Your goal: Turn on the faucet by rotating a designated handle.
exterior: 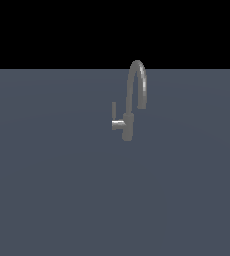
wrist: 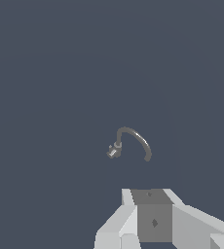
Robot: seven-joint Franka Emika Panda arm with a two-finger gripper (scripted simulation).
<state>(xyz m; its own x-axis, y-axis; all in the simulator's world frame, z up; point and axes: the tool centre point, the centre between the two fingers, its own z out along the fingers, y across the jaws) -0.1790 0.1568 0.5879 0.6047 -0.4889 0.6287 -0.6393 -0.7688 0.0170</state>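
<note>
We see the faucet [exterior: 132,100] standing alone mid-floor, handle [exterior: 116,120] jutting toward the exterior view's left, open floor [exterior: 47,190] all round. Gripper [wrist: 155,219] well apart from it; fingers unseen, so we cannot tell their spread.

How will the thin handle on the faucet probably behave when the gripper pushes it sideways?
The handle looks like rigid metal, so it should swing, not bend. Its slim upright rod seems smooth; a finger may slip off. The faucet stands on a narrow base, probably fixed, unlikely to tip.

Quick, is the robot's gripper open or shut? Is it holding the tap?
Gripper: cannot be told; its fingertips are out of view. It holds nothing of the faucet, which sits apart from it.
</note>
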